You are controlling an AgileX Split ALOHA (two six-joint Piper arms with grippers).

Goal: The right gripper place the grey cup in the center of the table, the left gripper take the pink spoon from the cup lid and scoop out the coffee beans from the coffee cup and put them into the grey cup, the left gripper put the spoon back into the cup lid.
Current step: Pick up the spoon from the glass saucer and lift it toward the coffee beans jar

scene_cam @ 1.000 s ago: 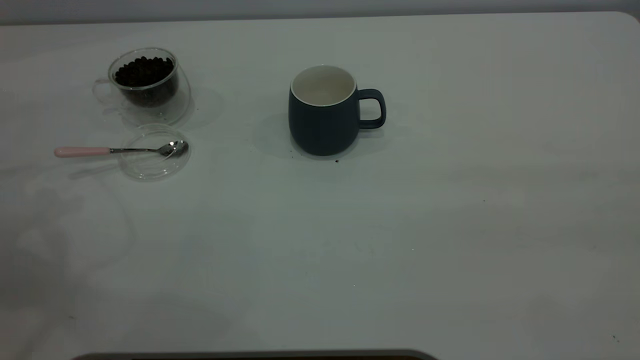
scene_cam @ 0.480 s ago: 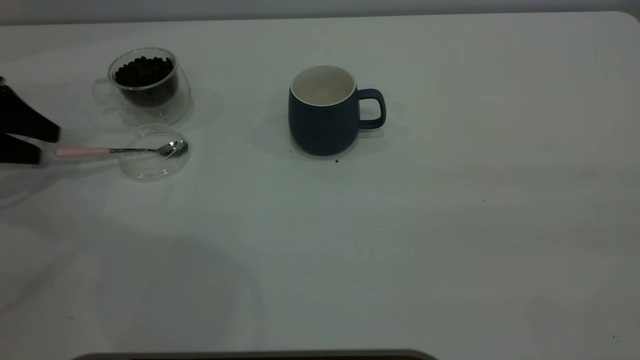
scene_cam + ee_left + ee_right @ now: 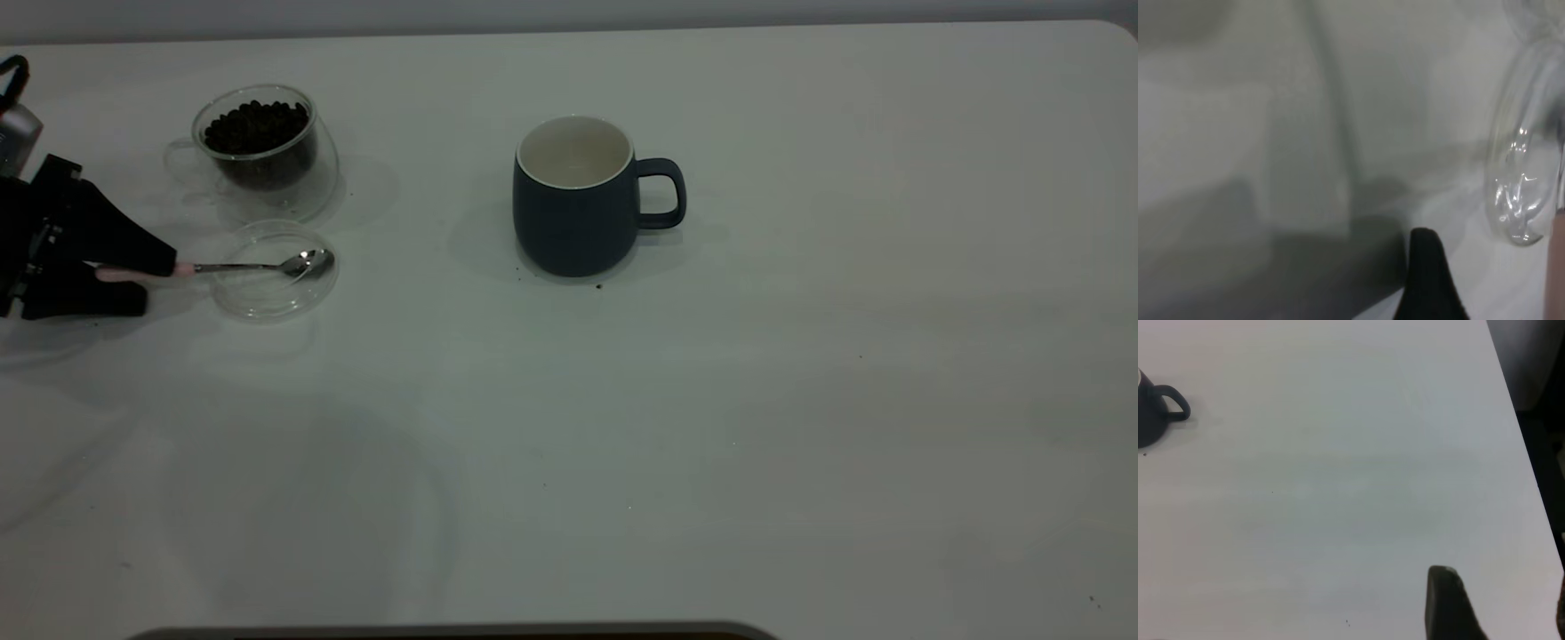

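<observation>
exterior view: one grey cup [image 3: 576, 209], one pink spoon [image 3: 258, 266].

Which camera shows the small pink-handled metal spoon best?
The exterior view: the small pink-handled metal spoon lies whole, bowl in the clear glass lid, handle between the left end effector fingers. The left wrist view shows a pink sliver; the right wrist view, nothing.

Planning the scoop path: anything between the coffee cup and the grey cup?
Nothing. In the exterior view, only bare table lies between the coffee cup and the grey cup. The cup lid sits nearer the camera, off that line.
</observation>
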